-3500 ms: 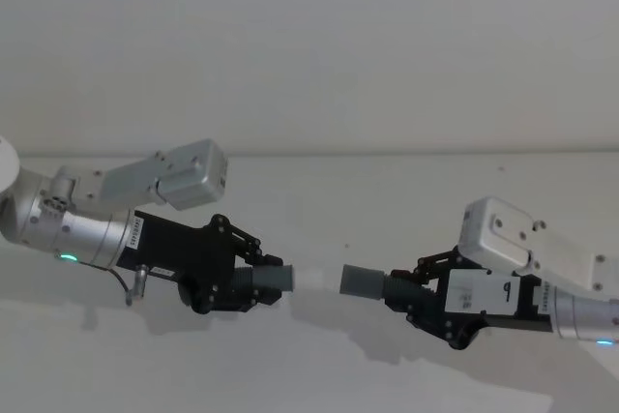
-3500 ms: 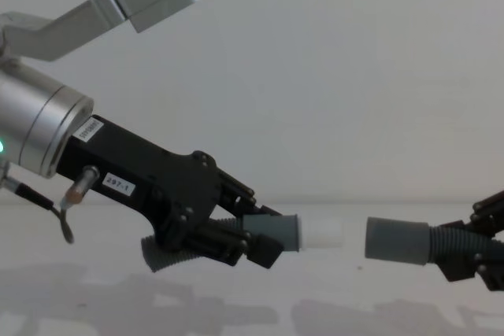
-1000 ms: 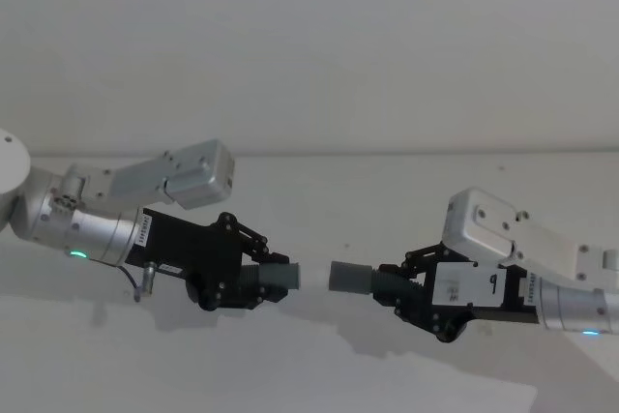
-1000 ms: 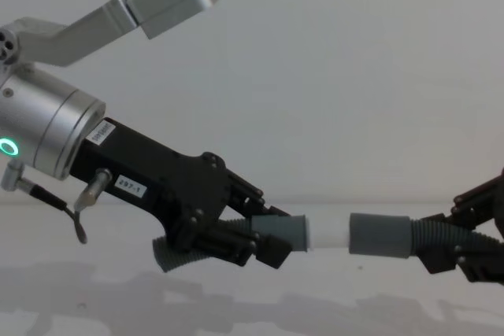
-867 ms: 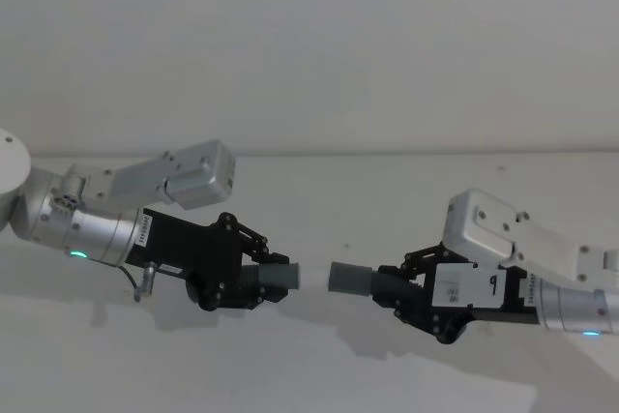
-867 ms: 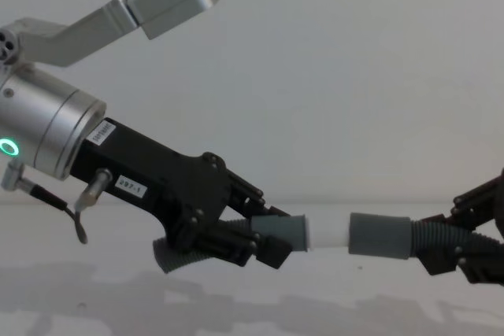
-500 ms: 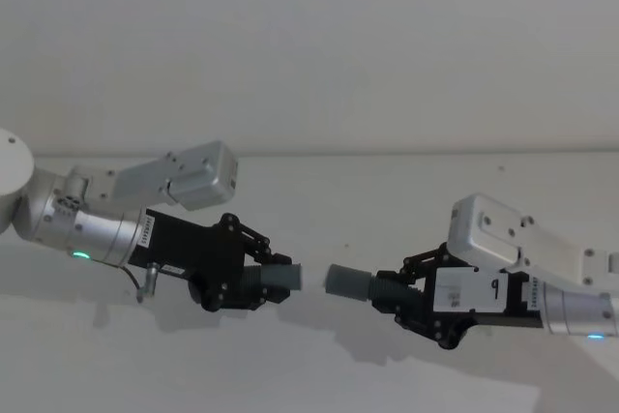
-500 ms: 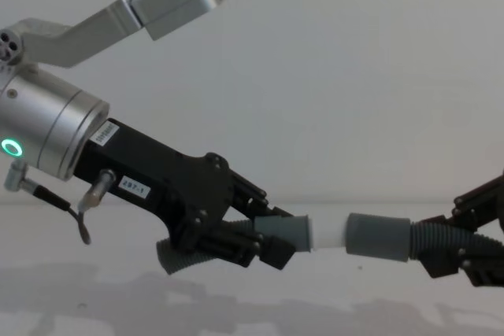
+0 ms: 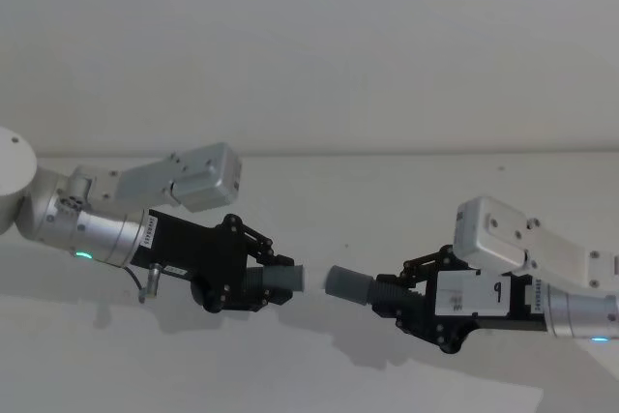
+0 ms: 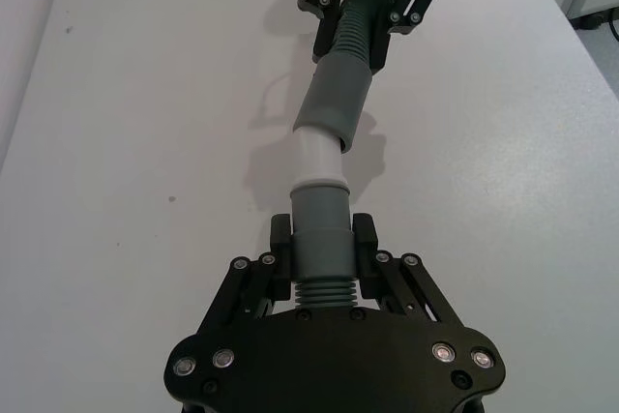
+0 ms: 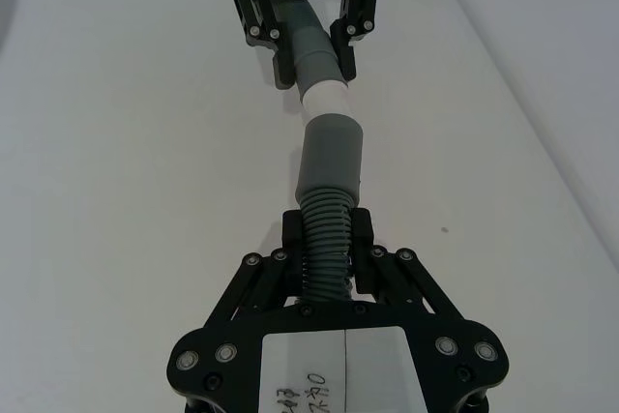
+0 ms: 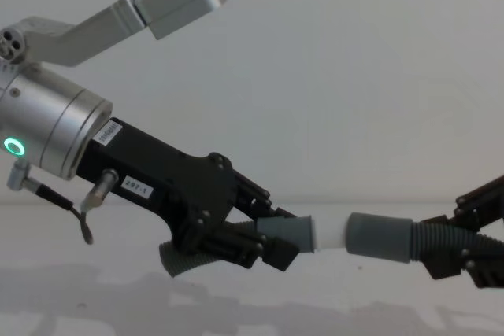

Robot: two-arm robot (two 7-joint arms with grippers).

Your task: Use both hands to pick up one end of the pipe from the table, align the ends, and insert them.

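Left pincer (image 10: pixel 322 239), right pincer (image 11: pixel 327 239) clamp pipe (image 11: pixel 327 263) ends, tips meeting.

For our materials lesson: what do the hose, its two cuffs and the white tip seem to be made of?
Ribbed hose: dark grey corrugated body, likely flexible plastic or rubber, matte.
Socket cuff and tip-side cuff: smooth grey cylinders with a dull sheen, probably moulded plastic or firm rubber.
White tip: smooth, opaque, looks like hard plastic.
Left gripper and right gripper hold them.
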